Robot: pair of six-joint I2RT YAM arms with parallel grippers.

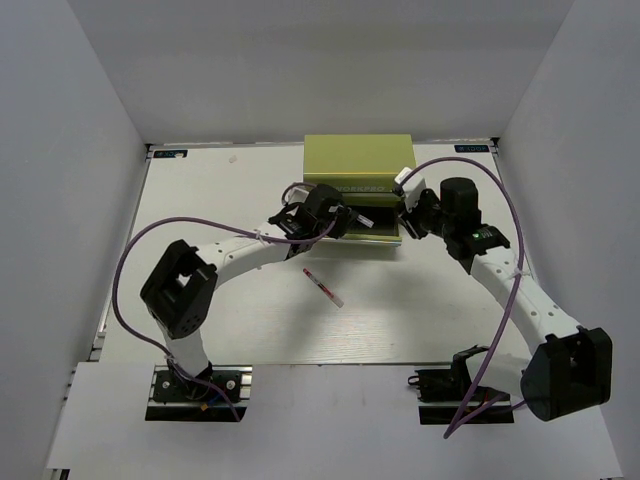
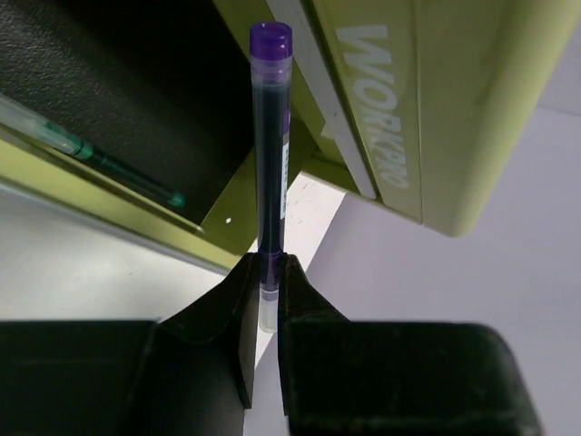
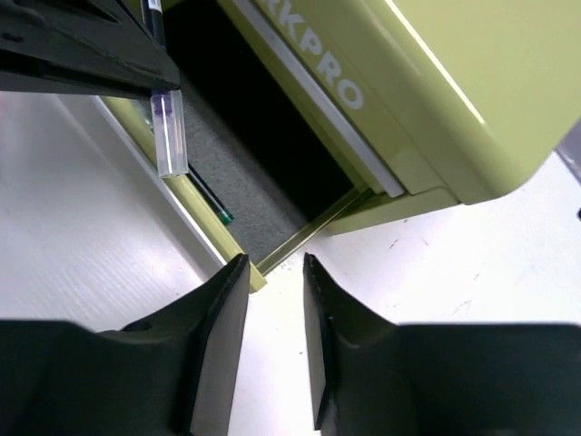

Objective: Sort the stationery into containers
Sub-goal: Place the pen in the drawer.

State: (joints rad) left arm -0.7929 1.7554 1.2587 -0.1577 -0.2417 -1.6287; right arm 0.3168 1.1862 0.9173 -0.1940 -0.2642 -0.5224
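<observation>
Left hand (image 2: 264, 277) pinches thin dark purple plastic pen (image 2: 270, 154) by its clear end; light, stiff, slick, so mid-barrel hold likely steadier.

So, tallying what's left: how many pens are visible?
3: a purple pen in the left hand, a green pen in the open drawer, a red pen on the table. Others may be hidden.
</observation>
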